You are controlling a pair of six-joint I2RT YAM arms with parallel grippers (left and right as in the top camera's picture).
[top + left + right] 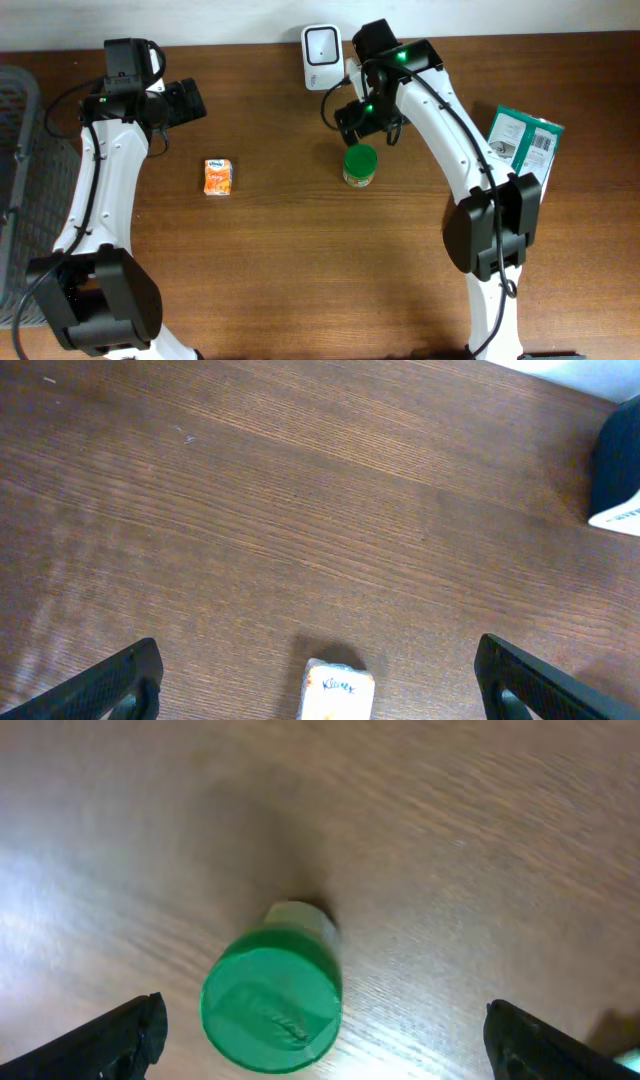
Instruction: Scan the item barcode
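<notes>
A small orange-and-white tissue pack [218, 176] lies flat on the wooden table, left of centre. In the left wrist view the pack [338, 692] sits at the bottom edge, between the wide-apart fingers of my left gripper [318, 660], which is open and hovers above it. The left gripper [188, 101] is up and left of the pack. A jar with a green lid [360, 165] stands upright mid-table. My right gripper [366, 120] hangs just behind it, open and empty. The green lid [272, 998] lies nearer the left finger of the right gripper [325, 1015]. A white scanner [321, 45] stands at the back.
A green-and-white box [524, 141] lies at the right side of the table. A grey wire basket [14, 150] stands at the left edge. A dark object with a white edge [616, 468] shows at the right of the left wrist view.
</notes>
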